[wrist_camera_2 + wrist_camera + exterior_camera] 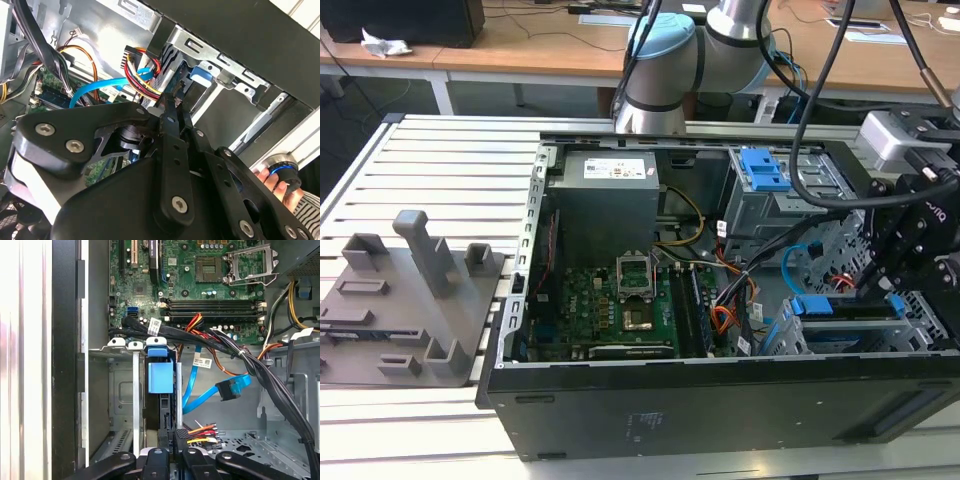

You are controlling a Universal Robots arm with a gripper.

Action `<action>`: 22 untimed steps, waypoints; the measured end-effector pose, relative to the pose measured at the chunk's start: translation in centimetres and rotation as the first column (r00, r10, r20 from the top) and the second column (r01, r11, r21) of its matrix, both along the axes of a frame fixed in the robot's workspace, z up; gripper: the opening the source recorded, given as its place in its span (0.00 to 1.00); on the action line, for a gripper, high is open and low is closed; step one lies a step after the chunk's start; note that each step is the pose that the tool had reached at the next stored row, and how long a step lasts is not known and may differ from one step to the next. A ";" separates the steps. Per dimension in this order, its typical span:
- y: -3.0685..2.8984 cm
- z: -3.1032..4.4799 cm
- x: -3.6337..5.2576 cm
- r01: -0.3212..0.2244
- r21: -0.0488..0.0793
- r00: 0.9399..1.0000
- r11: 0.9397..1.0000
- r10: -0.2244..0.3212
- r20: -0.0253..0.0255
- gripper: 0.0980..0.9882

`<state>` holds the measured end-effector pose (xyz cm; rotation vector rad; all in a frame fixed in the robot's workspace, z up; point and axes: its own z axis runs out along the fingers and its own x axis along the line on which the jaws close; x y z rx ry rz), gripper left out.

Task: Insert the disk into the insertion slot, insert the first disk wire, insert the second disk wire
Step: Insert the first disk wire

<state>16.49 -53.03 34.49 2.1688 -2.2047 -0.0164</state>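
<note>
Now the gripper has its fingers pinched on the first disk wire, plug just beside the disk seated in the insertion slot; I'd keep that plug square and press gently.

Loose blue cable, seemingly beside disk

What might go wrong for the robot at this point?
The claw sits right by the first disk wire; its plug might meet the disk crooked. The loose second disk wire hangs close and may snag. A person's hand is near the case and could be struck.
</note>
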 end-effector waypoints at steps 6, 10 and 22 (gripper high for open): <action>-0.21 -0.36 0.02 0.000 0.001 1.000 1.000 0.000 0.000 0.07; -0.21 -0.46 0.28 0.000 0.001 1.000 1.000 0.000 0.000 0.07; -0.21 -0.48 0.48 0.000 0.000 1.000 1.000 0.000 0.000 0.16</action>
